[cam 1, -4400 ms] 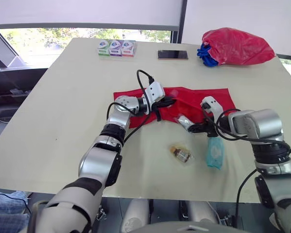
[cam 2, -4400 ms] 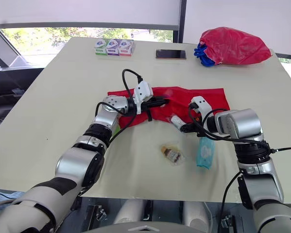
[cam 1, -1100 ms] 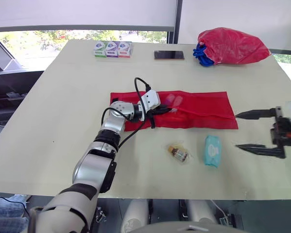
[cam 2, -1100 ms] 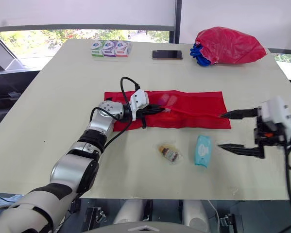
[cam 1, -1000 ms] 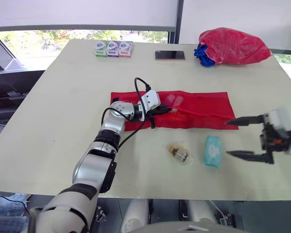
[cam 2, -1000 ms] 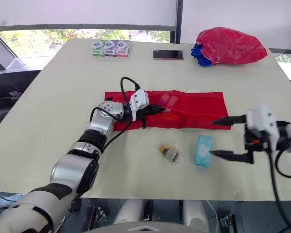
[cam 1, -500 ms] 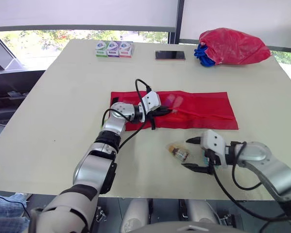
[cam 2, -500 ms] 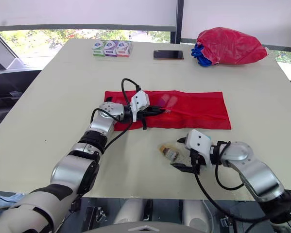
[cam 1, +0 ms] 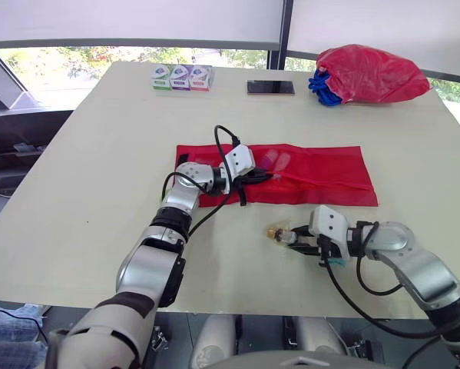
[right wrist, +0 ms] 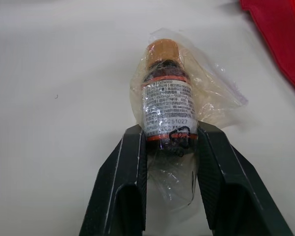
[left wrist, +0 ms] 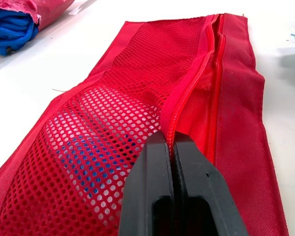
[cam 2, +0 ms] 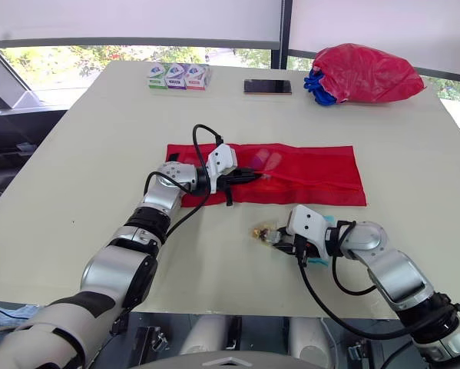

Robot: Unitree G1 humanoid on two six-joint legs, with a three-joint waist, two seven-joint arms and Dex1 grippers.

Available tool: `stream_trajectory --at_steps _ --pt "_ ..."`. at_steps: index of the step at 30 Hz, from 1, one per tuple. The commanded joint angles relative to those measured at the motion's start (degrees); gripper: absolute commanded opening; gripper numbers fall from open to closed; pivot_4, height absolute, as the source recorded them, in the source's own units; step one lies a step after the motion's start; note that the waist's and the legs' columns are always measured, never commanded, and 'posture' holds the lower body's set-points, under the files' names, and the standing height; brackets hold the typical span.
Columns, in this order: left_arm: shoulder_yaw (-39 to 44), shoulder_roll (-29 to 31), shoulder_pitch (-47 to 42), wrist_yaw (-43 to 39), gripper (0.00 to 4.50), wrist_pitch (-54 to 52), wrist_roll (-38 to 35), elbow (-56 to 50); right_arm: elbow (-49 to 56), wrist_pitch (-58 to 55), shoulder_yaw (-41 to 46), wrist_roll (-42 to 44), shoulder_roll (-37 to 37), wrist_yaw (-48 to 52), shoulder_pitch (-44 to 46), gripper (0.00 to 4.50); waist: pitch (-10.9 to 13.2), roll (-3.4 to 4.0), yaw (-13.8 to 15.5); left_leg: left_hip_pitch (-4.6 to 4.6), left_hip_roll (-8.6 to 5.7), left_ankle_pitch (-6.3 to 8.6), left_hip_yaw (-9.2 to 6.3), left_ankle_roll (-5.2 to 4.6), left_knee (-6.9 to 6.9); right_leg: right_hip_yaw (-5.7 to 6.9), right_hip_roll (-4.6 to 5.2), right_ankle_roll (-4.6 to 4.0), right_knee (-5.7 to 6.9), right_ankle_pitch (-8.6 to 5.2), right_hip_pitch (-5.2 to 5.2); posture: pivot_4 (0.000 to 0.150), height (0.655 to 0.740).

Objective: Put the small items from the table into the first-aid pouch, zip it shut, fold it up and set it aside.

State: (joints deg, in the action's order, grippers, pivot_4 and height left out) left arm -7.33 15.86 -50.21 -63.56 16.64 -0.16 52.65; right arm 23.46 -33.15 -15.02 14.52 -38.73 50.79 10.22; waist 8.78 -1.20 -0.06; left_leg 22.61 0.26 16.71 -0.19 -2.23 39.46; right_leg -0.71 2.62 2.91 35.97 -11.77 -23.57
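Table: red pouch lies flat at centre, zip still open. Left gripper stays pinched together on the zip edge. Right gripper, spread wide at 5 o'clock a second ago, now clamps the bagged bottle at 6 o'clock of the pouch. Judgement: pick secured, insertion next.

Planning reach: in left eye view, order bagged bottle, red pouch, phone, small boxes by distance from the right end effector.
1. bagged bottle, in the right end effector
2. red pouch, just beyond
3. phone, far edge, middle
4. small boxes, far edge, left
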Motion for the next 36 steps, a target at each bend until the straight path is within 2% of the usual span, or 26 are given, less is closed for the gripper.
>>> stream_trajectory --at_steps 1,4,8,11,21,29,33,34,35,36 --pt "0.4 0.0 -0.6 0.2 0.0 -0.2 -0.9 -2.4 5.3 -9.2 5.5 4.2 2.6 -5.3 2.2 0.84 0.0 0.0 -0.1 0.0 0.0 0.0 0.0 0.0 0.0 0.0 0.0 0.0 0.01 0.0 0.0 0.15 0.74" --pt "0.3 -0.5 0.0 0.0 0.0 -0.8 -1.4 -3.9 4.9 -18.9 8.0 4.9 8.8 -13.8 6.1 0.84 0.0 0.01 -0.2 -0.03 0.03 -0.01 -0.02 0.02 0.0 0.01 -0.02 -0.01 0.08 0.0 -0.01 0.15 0.74" --pt "0.5 -0.4 1.2 -0.5 0.0 -2.4 -2.1 -7.1 2.3 -24.5 7.0 2.7 12.9 -20.3 9.3 0.84 0.0 0.01 0.0 -0.03 0.02 -0.02 -0.05 0.03 0.0 0.02 -0.02 -0.02 0.13 0.0 -0.01 0.15 0.74" --pt "0.2 -0.6 2.5 -0.7 0.0 -3.9 -2.7 -10.5 -1.7 -29.0 9.5 1.9 20.8 -28.7 12.1 0.84 0.0 0.0 -0.4 0.03 -0.02 -0.01 -0.03 0.02 -0.01 0.0 0.0 -0.01 0.03 0.0 -0.02 0.15 0.74" --pt "-1.5 -1.3 6.3 -0.8 0.0 -7.5 -2.9 -17.4 -10.8 -26.8 19.4 -0.3 37.2 -45.1 17.7 0.84 0.0 0.03 -0.7 0.0 -0.02 -0.03 -0.04 0.04 -0.06 0.0 -0.01 -0.02 0.15 0.0 -0.07 0.15 0.74" --pt "-2.7 -1.9 7.0 -0.7 0.0 -8.0 -2.9 -18.6 -16.8 -21.5 20.9 -0.8 40.9 -49.0 19.8 0.84 0.0 0.05 -0.7 -0.03 -0.03 -0.03 -0.04 0.04 -0.07 -0.01 -0.01 -0.02 0.18 0.0 -0.07 0.15 0.74" --pt "-2.5 -1.7 6.4 -0.3 0.0 -7.4 -2.8 -16.7 -15.0 -22.6 19.5 0.0 39.5 -47.6 18.7 2.75 0.0 0.05 -0.7 -0.03 -0.03 -0.03 -0.04 0.04 -0.07 -0.01 -0.01 -0.02 0.18 0.0 -0.07 0.15 0.74" --pt "-2.3 -1.6 6.1 -0.1 0.0 -7.3 -2.8 -16.0 -14.1 -23.3 18.6 0.2 38.5 -46.5 18.2 2.97 0.0 0.06 -0.7 -0.03 -0.02 -0.03 -0.04 0.04 -0.06 0.0 -0.01 -0.02 0.17 0.0 -0.06 0.15 0.74" --pt "-2.1 -1.5 5.8 0.2 0.0 -7.1 -2.7 -15.2 -12.4 -24.5 16.9 0.5 36.6 -44.6 17.3 3.58 0.0 0.07 -0.7 -0.03 -0.03 -0.03 -0.03 0.04 -0.07 -0.01 0.0 -0.02 0.17 0.0 -0.06 0.15 0.74" --pt "-2.0 -1.4 5.6 0.4 0.0 -6.9 -2.7 -14.7 -11.2 -25.3 15.7 0.8 35.2 -43.3 16.7 3.58 0.0 0.07 -0.7 -0.03 -0.03 -0.03 -0.04 0.04 -0.07 -0.01 0.0 -0.02 0.16 0.0 -0.06 0.15 0.74"
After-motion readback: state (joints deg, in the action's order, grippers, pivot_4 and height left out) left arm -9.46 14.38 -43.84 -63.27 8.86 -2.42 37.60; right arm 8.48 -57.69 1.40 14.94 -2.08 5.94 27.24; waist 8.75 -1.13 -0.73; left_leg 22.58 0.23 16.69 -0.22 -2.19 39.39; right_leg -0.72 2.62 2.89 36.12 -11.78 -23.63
